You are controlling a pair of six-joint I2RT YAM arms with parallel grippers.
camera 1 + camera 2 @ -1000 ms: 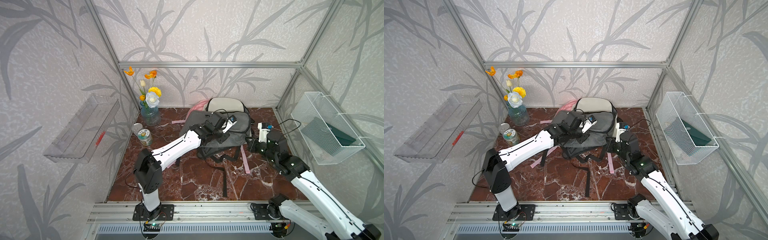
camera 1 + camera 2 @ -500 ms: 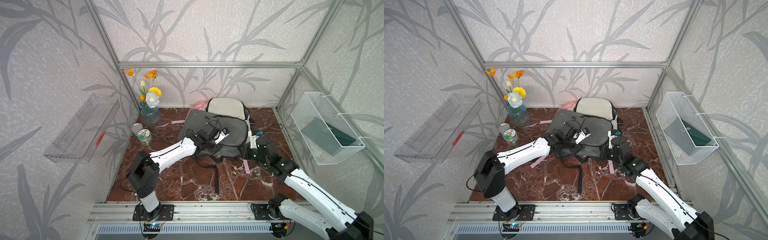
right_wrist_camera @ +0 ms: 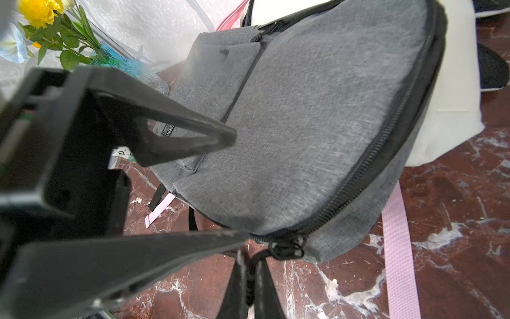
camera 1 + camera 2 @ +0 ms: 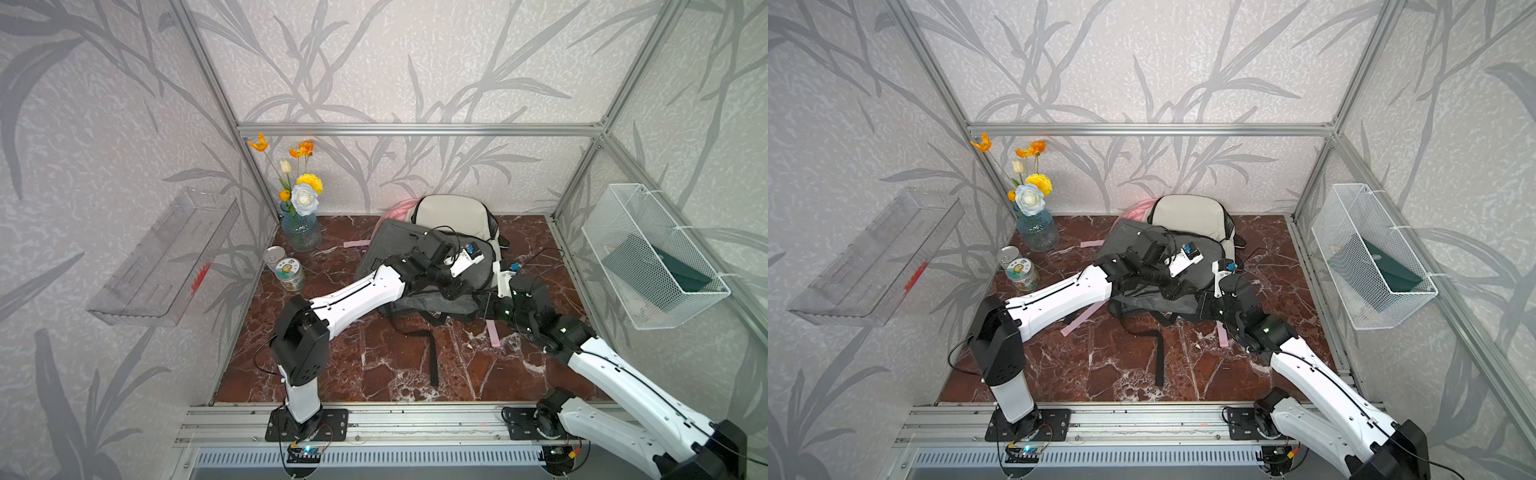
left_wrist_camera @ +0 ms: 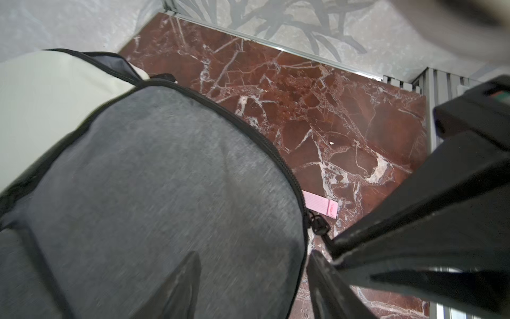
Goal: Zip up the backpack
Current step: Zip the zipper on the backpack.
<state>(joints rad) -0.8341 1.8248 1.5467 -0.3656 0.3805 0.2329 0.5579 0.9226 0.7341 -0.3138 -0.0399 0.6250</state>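
Observation:
A grey backpack [image 4: 384, 245] [image 3: 303, 110] lies flat on the marble floor. Its black zipper [image 3: 386, 143] runs closed along the curved edge down to the slider and pull cord [image 3: 287, 245] [image 5: 318, 225]. My right gripper [image 3: 249, 262] [image 4: 484, 305] is shut on that pull cord at the bag's near corner. My left gripper [image 5: 252, 256] [image 4: 454, 287] hovers open just over the grey front panel, one finger [image 5: 179, 287] above the fabric, holding nothing. In the right wrist view the left gripper [image 3: 237, 187] spreads wide beside the slider.
A cream backpack [image 4: 453, 212] leans against the back wall behind the grey one. A flower vase [image 4: 301, 228] and cans [image 4: 291, 272] stand at the back left. Pink strap [image 4: 493, 334] and black strap [image 4: 432, 357] trail on the floor. A wire basket [image 4: 648, 257] hangs on the right wall.
My left gripper has opened and let go of the grey backpack, which has settled flatter. My right gripper has drawn the zipper pull toward the front left.

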